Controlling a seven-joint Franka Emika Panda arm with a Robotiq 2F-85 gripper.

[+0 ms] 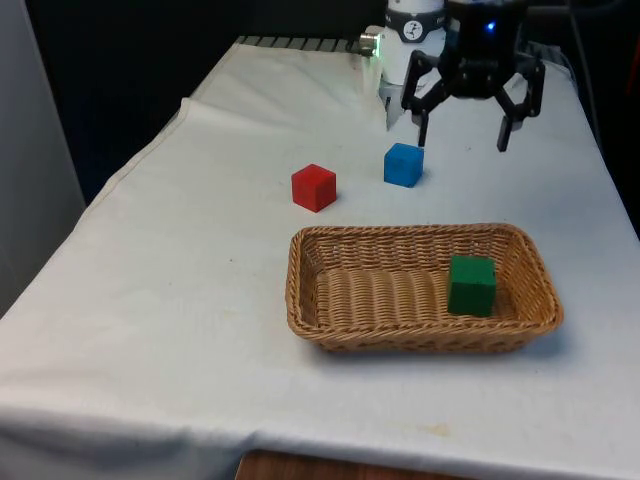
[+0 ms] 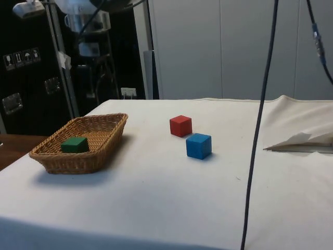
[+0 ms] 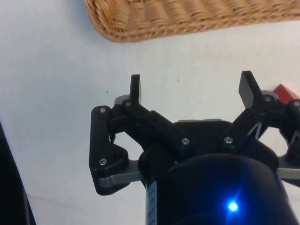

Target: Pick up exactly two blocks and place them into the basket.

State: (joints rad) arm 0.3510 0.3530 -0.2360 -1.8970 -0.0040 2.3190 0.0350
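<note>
Front view: unmarked green block (image 1: 471,284)

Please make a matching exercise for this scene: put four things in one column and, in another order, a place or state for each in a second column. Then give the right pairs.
1. green block
2. red block
3. blue block
4. gripper

A. open, above the table
B. on the cloth, nearest the gripper
C. inside the basket
D. on the cloth, at the front view's left of another block

Pairs: 1-C, 2-D, 3-B, 4-A

Light: bright, even, from overhead.
Shadows: soft, short beside the basket (image 2: 78,148) and blue block (image 2: 199,146).
Glare: white cloth (image 1: 180,300) slightly washed out.
</note>
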